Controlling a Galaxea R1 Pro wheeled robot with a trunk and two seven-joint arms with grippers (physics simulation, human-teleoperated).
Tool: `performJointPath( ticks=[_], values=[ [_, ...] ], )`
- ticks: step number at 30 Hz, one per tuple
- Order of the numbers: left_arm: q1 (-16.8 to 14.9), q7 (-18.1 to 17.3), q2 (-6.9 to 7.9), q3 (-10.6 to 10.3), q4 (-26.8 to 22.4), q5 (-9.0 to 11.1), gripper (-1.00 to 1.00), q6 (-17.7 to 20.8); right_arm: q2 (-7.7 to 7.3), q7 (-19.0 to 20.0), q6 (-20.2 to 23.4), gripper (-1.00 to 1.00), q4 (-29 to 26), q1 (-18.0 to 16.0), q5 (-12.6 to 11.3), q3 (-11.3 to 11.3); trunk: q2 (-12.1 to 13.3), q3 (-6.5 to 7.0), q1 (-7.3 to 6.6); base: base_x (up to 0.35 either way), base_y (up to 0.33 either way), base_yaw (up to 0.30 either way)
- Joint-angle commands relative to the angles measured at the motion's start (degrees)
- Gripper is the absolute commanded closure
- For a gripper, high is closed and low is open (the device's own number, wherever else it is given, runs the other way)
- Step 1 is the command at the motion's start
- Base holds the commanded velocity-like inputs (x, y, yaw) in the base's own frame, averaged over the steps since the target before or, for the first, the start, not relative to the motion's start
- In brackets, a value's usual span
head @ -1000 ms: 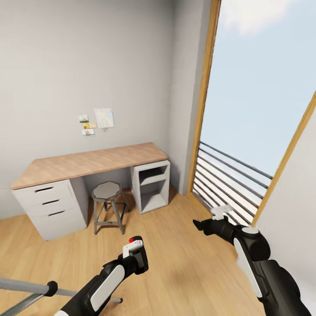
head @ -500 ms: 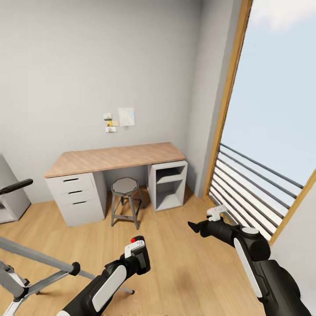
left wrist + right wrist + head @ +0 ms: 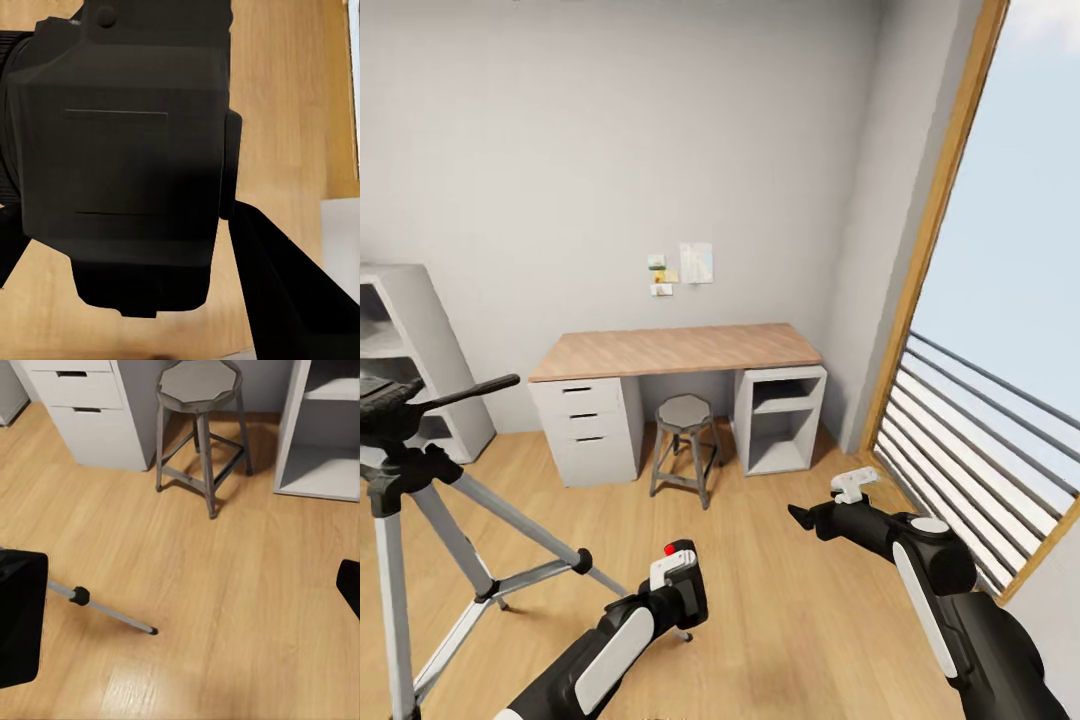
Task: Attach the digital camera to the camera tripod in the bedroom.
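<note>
Left claw [image 3: 678, 590] clamped on the small black chunky digital camera with the red round button on top [image 3: 676, 578]; held low in front of the robot, over the light wood floor [image 3: 780, 600]. In the left wrist view the camera body [image 3: 124, 157] sits between the dark claw fingers [image 3: 292, 292], gripped at its sides.

Right claw [image 3: 830, 505] carries nothing; jaws stand wide apart, as the right wrist view shows a finger at each edge with bare floor between.

The tall tripod with silver metal legs and a black head with a long pan handle [image 3: 400, 440] stands on the floor to the robot's left, near the white cube shelf [image 3: 410, 340]. Camera and tripod head are well apart; the head stands higher than the camera.

Step in hand, as I judge it: bringing the camera over to the tripod head. To do it well:
- face the tripod squarely before raising the arm
- lift the camera above the head, base downward, lens level
- come down straight onto the mount, steering past the pan handle
- keep base and arm off the splayed legs, which would tip it.

Count: one camera, one tripod with three legs, one grey octagonal metal stool [image 3: 685, 412], one wood-topped tabletop [image 3: 675, 350] with three drawers, one window [image 3: 1010, 250], two claws.
</note>
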Motion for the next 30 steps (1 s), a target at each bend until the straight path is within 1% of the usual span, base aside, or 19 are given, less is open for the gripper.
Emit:
performJointPath(
  ticks=[1,15,19,25,30],
  values=[
    [-0.1,0.4,0.05,-0.3,-0.1,0.3,1.00,0.1,-0.04,0.1,0.3,-1.00,-0.1,0.0,0.0,0.0,-0.1,-0.09,0.01,-0.031,-0.009,0.284],
    [-0.1,0.4,0.13,-0.5,-0.1,0.3,1.00,0.1,-0.07,0.1,0.3,-1.00,-0.1,0.1,0.0,0.1,-0.1,-0.09,0.01,-0.011,-0.003,0.284],
    [-0.1,0.3,0.12,-0.9,-0.1,0.3,1.00,0.4,-0.09,0.1,0.3,-1.00,-0.1,0.1,0.0,0.1,-0.1,-0.09,0.01,-0.001,0.000,0.284],
    [-0.1,0.4,0.05,-3.2,-0.1,0.3,1.00,0.6,-0.07,0.1,0.3,-1.00,-0.1,0.1,0.0,0.1,-0.1,-0.09,0.01,0.000,0.000,0.284],
    [-0.1,0.4,0.03,-4.1,-0.1,0.3,1.00,0.7,-0.04,0.1,0.3,-1.00,-0.1,0.1,0.0,0.1,-0.1,-0.09,0.01,-0.090,0.000,0.284]
  ],
)
